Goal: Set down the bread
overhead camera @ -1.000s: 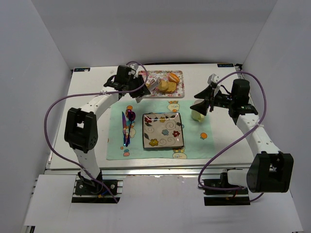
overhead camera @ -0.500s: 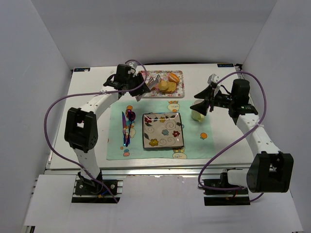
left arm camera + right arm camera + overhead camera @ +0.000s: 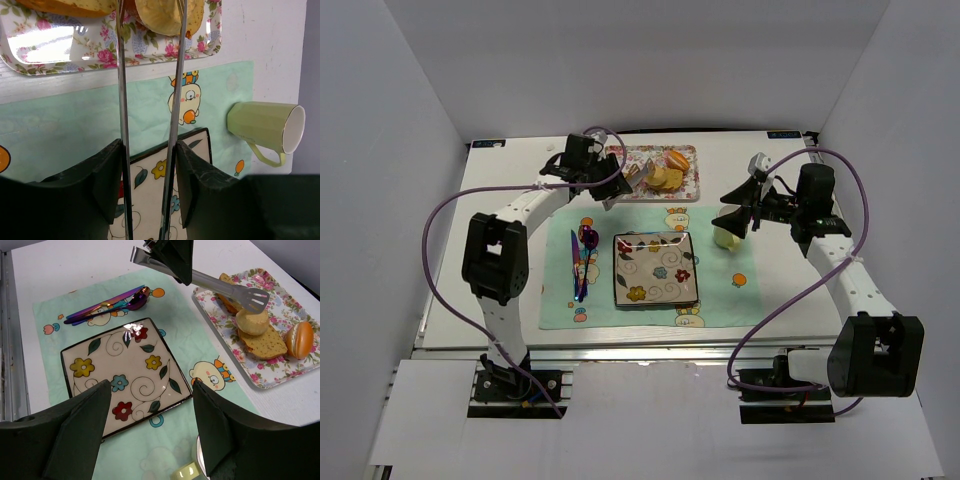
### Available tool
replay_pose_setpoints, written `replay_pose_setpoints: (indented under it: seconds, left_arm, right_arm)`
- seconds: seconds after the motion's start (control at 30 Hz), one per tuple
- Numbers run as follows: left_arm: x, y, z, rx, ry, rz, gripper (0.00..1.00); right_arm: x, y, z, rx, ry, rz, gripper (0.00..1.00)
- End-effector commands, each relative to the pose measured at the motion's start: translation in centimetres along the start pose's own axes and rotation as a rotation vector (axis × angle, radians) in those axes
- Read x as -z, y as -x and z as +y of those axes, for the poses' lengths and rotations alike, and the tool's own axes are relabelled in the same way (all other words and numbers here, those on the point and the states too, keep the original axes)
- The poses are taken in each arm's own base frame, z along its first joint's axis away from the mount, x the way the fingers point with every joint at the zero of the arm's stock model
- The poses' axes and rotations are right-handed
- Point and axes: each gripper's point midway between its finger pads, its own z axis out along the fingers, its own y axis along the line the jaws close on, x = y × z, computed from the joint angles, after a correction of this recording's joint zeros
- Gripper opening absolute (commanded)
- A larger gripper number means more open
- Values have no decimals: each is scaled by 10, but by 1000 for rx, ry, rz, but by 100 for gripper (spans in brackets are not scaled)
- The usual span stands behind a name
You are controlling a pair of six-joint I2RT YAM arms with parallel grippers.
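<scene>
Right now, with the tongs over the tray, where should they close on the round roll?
Across the widest middle of the round roll, tongs coming down from above. It is domed and lies against the brown slice on the tray, so probably only its upper flanks are free for the blades.

Left arm (image 3: 525,208) is stretching toward the far side, left gripper (image 3: 148,165) pinching the tongs (image 3: 121,75). Right gripper (image 3: 150,395) is hovering with its fingers spread wide.
</scene>
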Motion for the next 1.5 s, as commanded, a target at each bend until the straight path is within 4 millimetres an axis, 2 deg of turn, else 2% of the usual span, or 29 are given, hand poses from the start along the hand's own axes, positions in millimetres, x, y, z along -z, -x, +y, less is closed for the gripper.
replay_pose_setpoints:
  seconds: [0.0, 0.47, 0.6, 0.93, 1.1, 1.2, 1.27, 1.3, 1.33, 1.37, 1.4, 1.43, 1.47]
  left_arm:
    - [12, 19, -17, -27, -46, -41, 54]
    - [7, 9, -19, -2, -82, -2, 53]
    - [7, 6, -20, 5, -88, 9, 46]
    - [12, 9, -24, 7, -102, 2, 19]
    - [31, 26, -36, -8, -121, -57, 0]
    - [50, 36, -47, -36, -136, -92, 0]
    - [59, 31, -47, -54, -133, -85, 0]
    - [70, 31, -53, -65, -145, -96, 0]
    - [75, 27, -53, -71, -144, -92, 0]
    - [76, 13, -45, -72, -135, -60, 0]
    - [89, 10, -50, -84, -147, -73, 0]
    - [93, 2, -47, -88, -145, -61, 0]
    - [92, -23, -36, -91, -141, -4, 0]
  right_arm:
    - [3, 11, 3, 54, 8, -28, 71]
    - [4, 10, 3, 51, 7, -28, 71]
    - [4, 11, 4, 51, 9, -30, 71]
    - [5, 12, 5, 53, 9, -32, 71]
    - [7, 13, 5, 55, 3, -34, 71]
    - [7, 15, 6, 61, 4, -36, 71]
    - [8, 15, 6, 63, 2, -37, 71]
    - [8, 16, 6, 64, 2, -37, 71]
    - [8, 17, 6, 67, 1, -38, 71]
    - [8, 17, 6, 65, 2, -38, 71]
    - [8, 18, 6, 76, 3, -38, 71]
    - [9, 18, 6, 78, 5, -38, 71]
    - [9, 18, 8, 80, 11, -37, 71]
